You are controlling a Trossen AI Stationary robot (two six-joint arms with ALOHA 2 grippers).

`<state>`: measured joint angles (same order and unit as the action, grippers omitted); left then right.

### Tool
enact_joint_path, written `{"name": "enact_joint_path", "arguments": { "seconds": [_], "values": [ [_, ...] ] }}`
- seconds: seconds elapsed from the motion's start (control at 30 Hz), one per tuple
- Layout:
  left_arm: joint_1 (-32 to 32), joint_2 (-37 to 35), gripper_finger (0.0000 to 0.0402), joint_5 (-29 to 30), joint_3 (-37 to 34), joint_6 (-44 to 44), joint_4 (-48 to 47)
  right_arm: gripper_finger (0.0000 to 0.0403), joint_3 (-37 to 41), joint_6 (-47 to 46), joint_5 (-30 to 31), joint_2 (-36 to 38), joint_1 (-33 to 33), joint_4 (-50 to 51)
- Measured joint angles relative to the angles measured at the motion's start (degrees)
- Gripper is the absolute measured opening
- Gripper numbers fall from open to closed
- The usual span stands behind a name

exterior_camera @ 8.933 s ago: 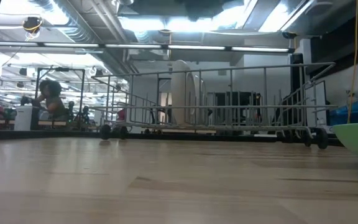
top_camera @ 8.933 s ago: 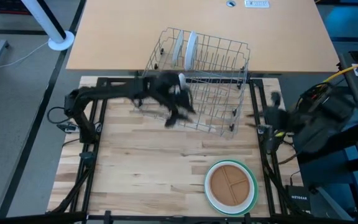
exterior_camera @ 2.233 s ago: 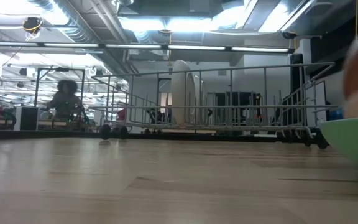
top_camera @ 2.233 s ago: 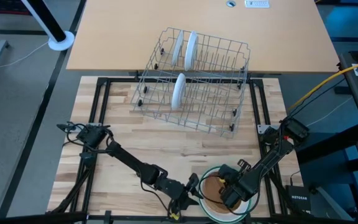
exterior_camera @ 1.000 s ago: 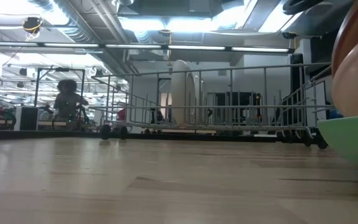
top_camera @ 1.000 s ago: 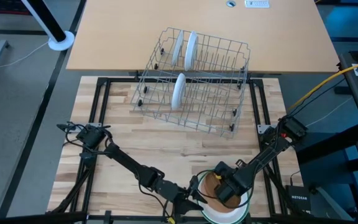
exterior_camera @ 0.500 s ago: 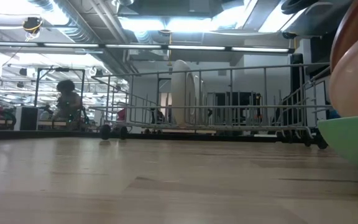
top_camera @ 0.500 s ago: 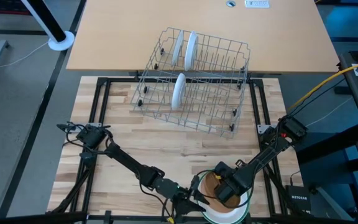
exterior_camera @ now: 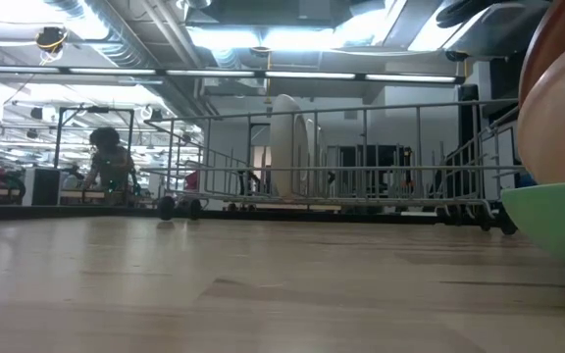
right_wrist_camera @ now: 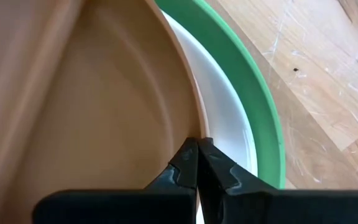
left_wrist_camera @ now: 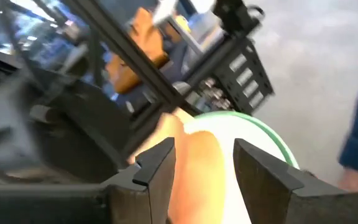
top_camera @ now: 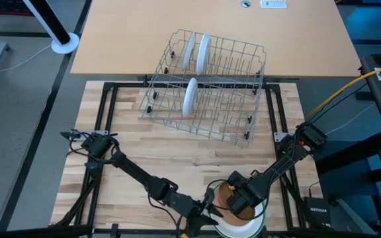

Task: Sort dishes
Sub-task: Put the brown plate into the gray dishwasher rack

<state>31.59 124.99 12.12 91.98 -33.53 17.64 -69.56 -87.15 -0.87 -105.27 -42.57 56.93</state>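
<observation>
Right hand (right_wrist_camera: 197, 163) pinches brown plate (right_wrist_camera: 92, 118); nearby "NETGEAR" box (top_camera: 317, 212), seemingly.

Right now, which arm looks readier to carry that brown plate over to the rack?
Probably the right. Its pincer is shut on the brown plate rim, tilting it up off the white plate. The left pincer is part open beside the plate, not yet supporting it.
</observation>
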Motion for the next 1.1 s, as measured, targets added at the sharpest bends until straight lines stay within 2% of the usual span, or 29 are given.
{"name": "enact_joint_path", "arguments": {
  "seconds": [0.13, 0.3, 0.47, 0.77, 0.97, 1.1],
  "values": [
    [0.8, 0.0, 0.0144, -1.9, 0.0, -2.4, -2.7, 0.0001, 0.0, 0.0, -0.1, 0.0, 0.0, 0.0],
    [0.9, 1.2, 0.0141, -2.0, 0.0, 1.6, -3.1, 0.0001, 0.0, 0.0, -0.2, 0.0, 0.0, 0.0],
    [0.1, 2.4, 0.0141, 2.6, 0.0, 2.0, -4.0, 0.0001, 0.0, 0.0, -0.2, 0.0, 0.0, 0.0],
    [-1.6, 2.8, 0.0141, 3.7, 0.0, 15.7, -6.7, 0.0001, 0.0, 0.0, -0.2, 0.0, 0.0, 0.0],
    [-1.3, 2.8, 0.0141, 11.6, 0.0, 14.4, -7.5, 0.0001, 0.0, 0.0, -0.2, 0.0, -0.1, 0.1],
    [-1.2, 2.8, 0.0141, 14.5, 0.0, 13.5, -8.6, 0.0001, 0.0, 0.0, -0.3, 0.0, -0.2, 0.3]
  ]
}}
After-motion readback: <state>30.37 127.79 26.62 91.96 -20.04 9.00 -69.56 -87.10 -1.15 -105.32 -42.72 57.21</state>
